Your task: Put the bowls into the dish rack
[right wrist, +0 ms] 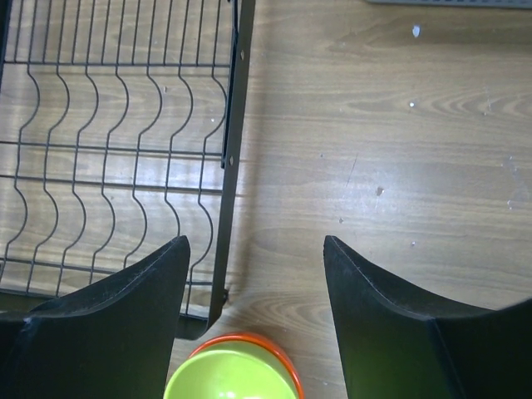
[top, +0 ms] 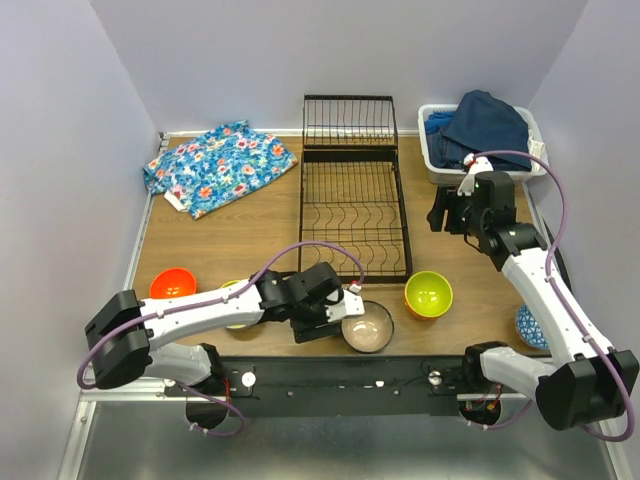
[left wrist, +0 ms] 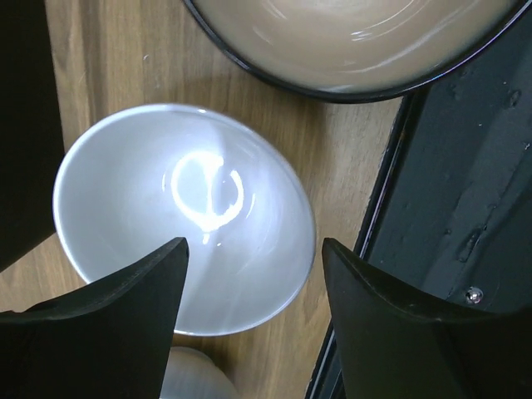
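White bowl (left wrist: 141, 183) is taken as the piece in hand. It stands on the wooden worktop (top: 230, 240) at the near edge, about midway along it, just beside the beige bowl (top: 367, 327) but apart from it. The left gripper (left wrist: 253, 249) is held directly above it, jaws spread wide with nothing clasped. In the wrist view one finger is seen over the bowl's hollow and the other just outside its rim. Contact cannot be confirmed.

The dish rack (top: 355, 210), set at the middle of the worktop and reaching toward the far edge, is seen with no bowl in it, so the loading is judged to be at its start. The orange bowl with lime inside (top: 428, 294) lies by the rack's near right corner. The right gripper (right wrist: 255, 245) hovers over bare worktop beyond it, wide open and empty. The red-orange bowl (top: 172, 284) is placed toward the near left corner, the blue-white patterned bowl (top: 525, 328) by the right edge.

Next, a descent is called for until the rim wall sits between the fingers, then a firm closing, a lift, and a carry to the rack. There the bowl must be tipped on edge between the curved dividers.
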Tool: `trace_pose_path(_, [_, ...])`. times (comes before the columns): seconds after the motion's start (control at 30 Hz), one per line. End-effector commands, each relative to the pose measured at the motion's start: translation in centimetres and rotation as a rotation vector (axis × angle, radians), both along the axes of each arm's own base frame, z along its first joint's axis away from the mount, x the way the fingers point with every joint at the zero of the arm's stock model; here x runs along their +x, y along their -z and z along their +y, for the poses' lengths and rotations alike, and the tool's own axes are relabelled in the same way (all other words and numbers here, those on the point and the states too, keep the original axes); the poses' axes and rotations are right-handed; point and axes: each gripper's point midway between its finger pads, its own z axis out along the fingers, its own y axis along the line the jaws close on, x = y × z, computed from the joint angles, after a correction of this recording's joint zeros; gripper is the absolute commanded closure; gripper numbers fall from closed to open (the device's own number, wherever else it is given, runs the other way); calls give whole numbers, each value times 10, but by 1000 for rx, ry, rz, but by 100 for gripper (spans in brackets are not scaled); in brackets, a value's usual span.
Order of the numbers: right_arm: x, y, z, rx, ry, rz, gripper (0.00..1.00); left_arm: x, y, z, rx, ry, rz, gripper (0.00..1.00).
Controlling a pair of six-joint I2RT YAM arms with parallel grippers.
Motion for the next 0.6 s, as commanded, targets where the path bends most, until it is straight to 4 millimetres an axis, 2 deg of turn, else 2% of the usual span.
trace_pose_path(0.0, [-3, 5, -7, -12, 23, -6, 27, 0, -1, -11, -8, 7, -30, 28])
trace_pose_path(0.1, [-3, 3, -7, -9, 24, -11, 27, -1, 1, -13, 5, 11, -25, 33])
trace_pose_path(0.3, [-5, 2, -9, -4, 31, -18, 27, -2, 2, -13, 15, -6, -16, 54])
trace_pose_path(0.4, [-8, 7, -10, -9, 29, -5, 27, -9, 2, -9, 26, 19, 14, 69])
trace_pose_path(0.43, [-9, 8, -10, -13, 29, 0, 27, -13, -2, -7, 19, 51, 26, 84])
trace_pose_path(0.53, [-11, 13, -11, -20, 26, 18, 27, -25, -20, -8, -12, 111, 62, 100])
trace_pose_path(0.57, [-11, 16, -11, -25, 23, 25, 27, -30, -25, -8, -21, 157, 76, 100])
